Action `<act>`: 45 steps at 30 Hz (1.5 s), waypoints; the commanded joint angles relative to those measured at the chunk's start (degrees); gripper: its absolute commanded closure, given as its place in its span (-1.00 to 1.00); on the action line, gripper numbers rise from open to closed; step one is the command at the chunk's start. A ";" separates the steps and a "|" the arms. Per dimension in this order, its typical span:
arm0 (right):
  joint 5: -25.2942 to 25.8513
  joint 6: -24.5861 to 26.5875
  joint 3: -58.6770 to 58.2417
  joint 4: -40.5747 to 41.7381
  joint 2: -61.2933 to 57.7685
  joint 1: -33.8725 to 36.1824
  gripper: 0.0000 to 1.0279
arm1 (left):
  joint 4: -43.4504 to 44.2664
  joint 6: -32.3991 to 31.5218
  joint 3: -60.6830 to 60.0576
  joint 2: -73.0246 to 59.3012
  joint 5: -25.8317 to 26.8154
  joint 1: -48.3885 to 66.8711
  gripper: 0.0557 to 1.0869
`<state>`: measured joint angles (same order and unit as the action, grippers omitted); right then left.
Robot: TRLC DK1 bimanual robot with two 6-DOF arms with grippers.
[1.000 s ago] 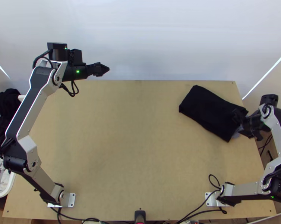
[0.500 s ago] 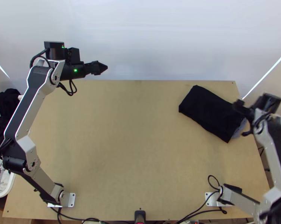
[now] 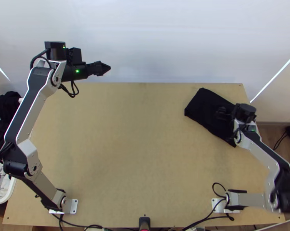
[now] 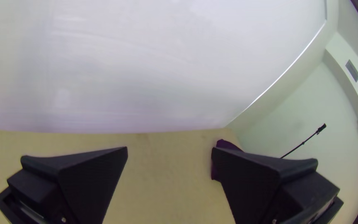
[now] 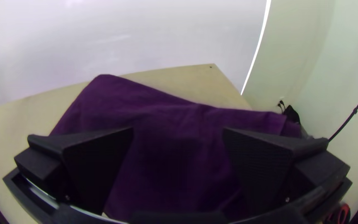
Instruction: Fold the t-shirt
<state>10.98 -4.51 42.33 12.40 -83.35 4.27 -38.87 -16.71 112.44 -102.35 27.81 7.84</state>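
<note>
My left gripper (image 3: pixel 109 68) hangs over the table's far left part, well away from the cloth; in the left wrist view the left gripper (image 4: pixel 169 150) is open with nothing between its fingers. The black t-shirt (image 3: pixel 206 106) lies folded into a flat, rough rectangle at the table's far right. Above it is my right gripper (image 3: pixel 220 112). In the right wrist view the right gripper (image 5: pixel 178 129) stands open, and the t-shirt (image 5: pixel 170 120), purplish there, lies beyond its parted fingers. The left wrist view has part of the t-shirt (image 4: pixel 215 173) behind one finger.
A white bin (image 3: pixel 8 192) with dark and light cloths stands beyond the table's left edge. Bare wood of the table (image 3: pixel 141 154) spreads left of the t-shirt. Black cables (image 3: pixel 206 220) run along the near edge.
My right gripper has moved from the t-shirt's right end leftward, over the t-shirt. The left arm has shifted only slightly up and left. The t-shirt lies as before.
</note>
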 commanded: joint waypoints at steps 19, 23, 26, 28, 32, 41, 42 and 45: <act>0.35 -11.75 10.50 6.76 -24.58 1.70 -0.93 | 0.20 -1.04 4.19 -2.60 -0.04 -0.72 -0.91; 0.79 -11.75 14.80 6.76 -27.57 1.79 -0.93 | 0.20 -1.31 5.07 -3.04 -0.04 -0.72 -0.91; 1.15 -11.66 17.35 6.76 -29.32 1.79 -0.93 | 0.20 -1.31 5.33 -3.04 -0.04 -0.72 -0.91; 1.15 -11.75 18.32 6.76 -29.94 1.79 -0.93 | 0.20 -1.31 5.33 -3.04 -0.04 -0.89 -0.91; 1.15 -11.66 17.18 6.67 -28.71 1.26 -0.93 | 0.02 -1.31 5.68 -3.04 -0.04 -1.24 -0.91; 1.15 -9.64 6.45 3.59 -14.73 1.18 -0.93 | -0.77 -1.31 5.59 -2.86 -0.04 -2.56 -0.91; 1.15 -9.29 5.22 3.15 -12.98 1.26 -0.93 | -0.85 -1.31 5.59 -2.86 -0.04 -2.56 -0.91; 1.15 -8.85 2.41 1.40 -8.67 1.70 -0.93 | -0.77 -1.40 5.51 -2.86 -0.04 -2.56 -0.91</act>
<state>11.77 -14.55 50.89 16.47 -101.06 5.50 -39.35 -18.00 117.97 -105.23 27.75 5.65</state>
